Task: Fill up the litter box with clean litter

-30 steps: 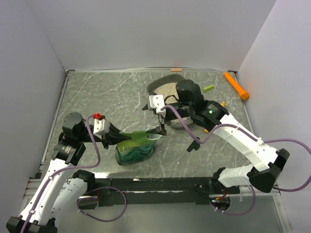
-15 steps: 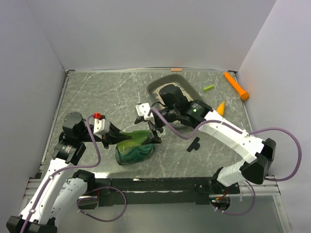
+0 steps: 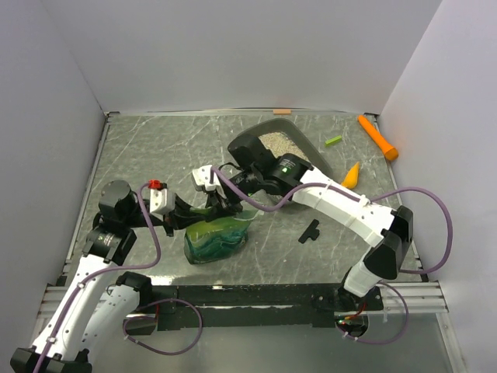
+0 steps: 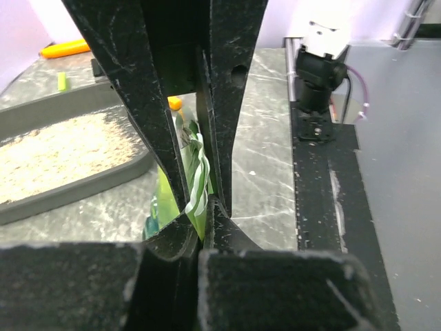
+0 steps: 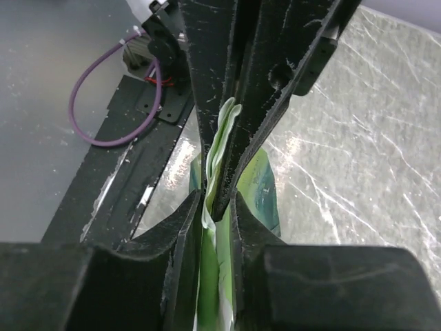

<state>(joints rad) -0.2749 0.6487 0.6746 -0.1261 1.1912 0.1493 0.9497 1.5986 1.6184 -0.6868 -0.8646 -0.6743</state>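
Two grippers pinch the crinkled top edge of the green bag point(image 3: 217, 241), which stands on the table point(image 3: 155, 155) towards the front, a little left of centre. The left gripper point(image 3: 194, 220) comes in from the left and is clenched on that edge; its wrist view shows green-and-white film squeezed flat between the black fingers. The right gripper point(image 3: 227, 211) reaches across from the right (its arm passes over the near part of the box) and is likewise clamped on the film, close beside the left one. Whether the two sets of fingers touch cannot be told. The box point(image 3: 244, 144) lies behind and to the right of the bag, apart from it and set at an angle to the table's edges. Litter point(image 3: 276, 141) lies in it as a pale, grainy layer. The top view shows this at the far end, while the left wrist view shows it spread over the floor up to the near wall. A yellow-orange scoop point(image 3: 351, 176) lies on the table just right of the box.
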